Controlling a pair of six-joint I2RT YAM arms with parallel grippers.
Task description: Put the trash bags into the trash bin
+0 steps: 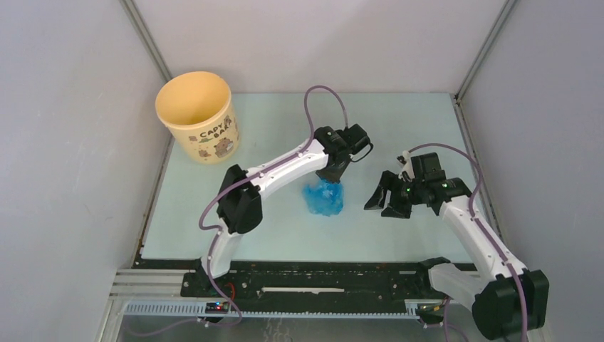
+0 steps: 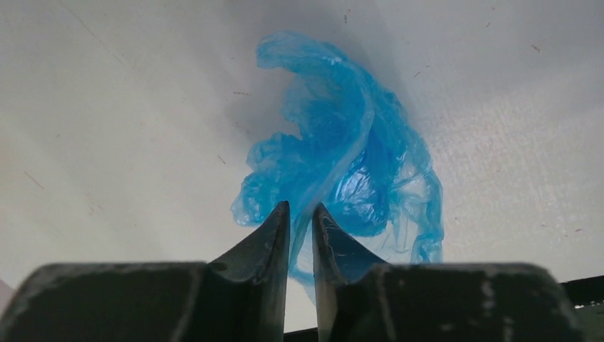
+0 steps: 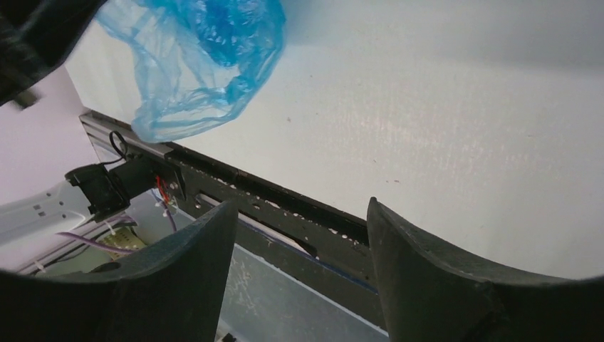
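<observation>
Jaws of left gripper (image 2: 300, 211) closing on crumpled translucent blue plastic trash bag (image 2: 335, 157), thin film between fingertips. Trash bag near table centre, directly under left gripper; cannot tell whether lifted or resting. Tan-yellow round cylindrical trash bin (image 1: 199, 121) upright at far left corner of pale table (image 1: 399, 121), well apart from trash bag. Right gripper (image 1: 384, 201) just right of trash bag, jaws spread wide, released.

Blue trash bag (image 1: 324, 198) crumpled, mid-table, left hand (image 2: 300, 208) closing on it; tan-yellow trash bin (image 1: 210, 139) upright, open, far-left corner
</observation>
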